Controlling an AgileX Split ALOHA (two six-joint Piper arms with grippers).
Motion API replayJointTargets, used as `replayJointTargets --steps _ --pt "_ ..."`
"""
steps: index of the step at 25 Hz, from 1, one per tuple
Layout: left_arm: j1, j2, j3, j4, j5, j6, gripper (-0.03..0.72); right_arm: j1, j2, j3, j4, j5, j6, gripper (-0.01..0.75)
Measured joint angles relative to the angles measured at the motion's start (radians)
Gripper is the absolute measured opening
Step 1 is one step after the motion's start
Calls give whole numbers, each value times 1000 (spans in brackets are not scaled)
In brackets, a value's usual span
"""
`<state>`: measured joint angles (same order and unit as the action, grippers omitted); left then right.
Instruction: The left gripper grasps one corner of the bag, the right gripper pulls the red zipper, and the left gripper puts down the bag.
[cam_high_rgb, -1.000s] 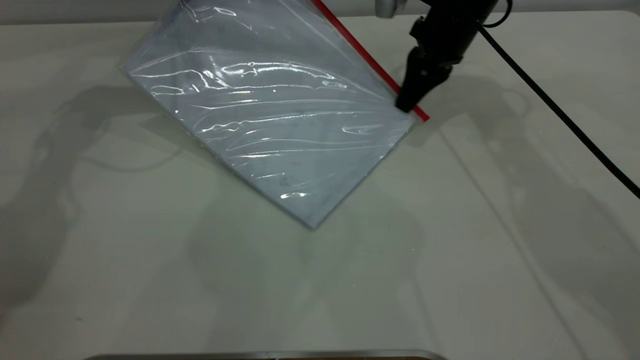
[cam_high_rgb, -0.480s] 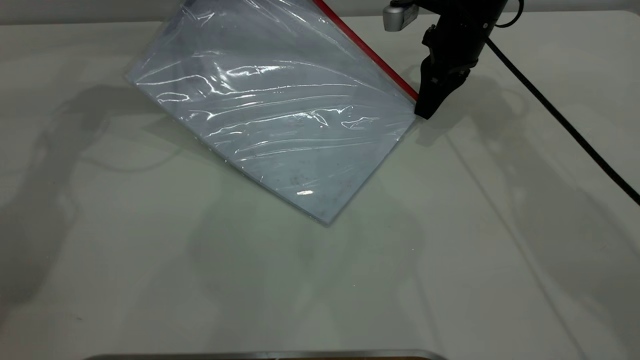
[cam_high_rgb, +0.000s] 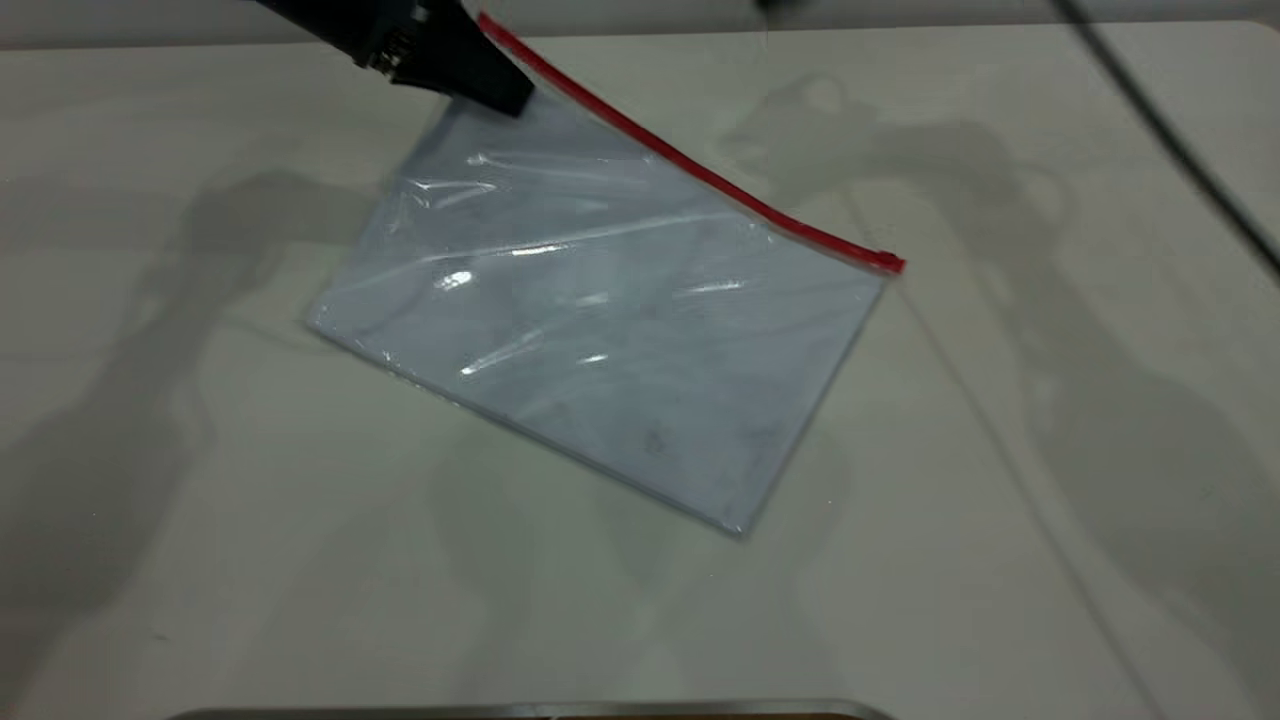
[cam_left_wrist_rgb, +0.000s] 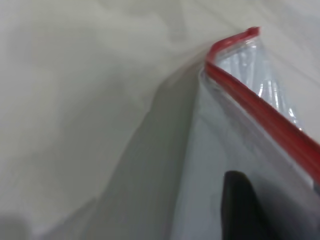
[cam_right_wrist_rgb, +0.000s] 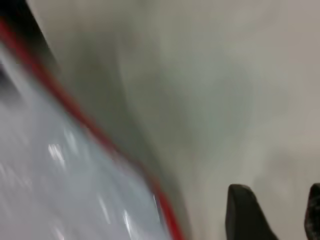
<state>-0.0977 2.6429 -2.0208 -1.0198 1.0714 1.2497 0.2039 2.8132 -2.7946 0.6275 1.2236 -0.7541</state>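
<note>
The bag (cam_high_rgb: 610, 320), a clear bluish pouch, rests mostly flat on the white table (cam_high_rgb: 1000, 500). The red zipper (cam_high_rgb: 700, 170) runs along its far edge, and the slider tab (cam_high_rgb: 885, 262) sits at the right end. My left gripper (cam_high_rgb: 508, 96) is opening at the bag's far left corner, where the red strip ends. In the left wrist view one of its fingers (cam_left_wrist_rgb: 239, 205) shows dark through the plastic, beside the red zipper (cam_left_wrist_rgb: 260, 107). My right gripper (cam_right_wrist_rgb: 280, 215) is open and empty above bare table, apart from the red zipper (cam_right_wrist_rgb: 75, 115). It is out of the exterior view.
The right arm's black cable (cam_high_rgb: 1170, 140) crosses the far right of the table. A metal edge (cam_high_rgb: 530, 710) runs along the near side. The arms cast soft shadows on the table.
My right gripper let go of the zipper's right end and rose out of the exterior view. The bag came down from its raised tilt onto the table. My left gripper came down into view.
</note>
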Motion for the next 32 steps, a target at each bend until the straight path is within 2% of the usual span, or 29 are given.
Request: replayJointTargets --steps 2,4,8,12,15,19,27,32 --pt "-1 -14 -4 14 -5 -45 445 0 -33 -89 66 4 54 351" --pt "16 -40 -25 22 17 -94 458 0 -93 -116 97 11 118 355" --pt "81 -119 -94 16 94 -217 461 0 -204 -126 115 11 204 356" --pt "139 -188 -159 7 96 -374 461 -1 -276 -130 205 11 240 356" --pt "162 -260 -170 11 96 -486 461 -1 -341 -130 273 11 258 356" --pt "174 -422 -170 35 96 -535 461 -1 -435 -130 273 11 288 356" --pt "174 -805 -180 289 96 -620 461 -3 -614 -131 237 11 352 357" --pt "174 -974 -180 453 96 -749 461 -3 -734 -133 112 11 407 357"
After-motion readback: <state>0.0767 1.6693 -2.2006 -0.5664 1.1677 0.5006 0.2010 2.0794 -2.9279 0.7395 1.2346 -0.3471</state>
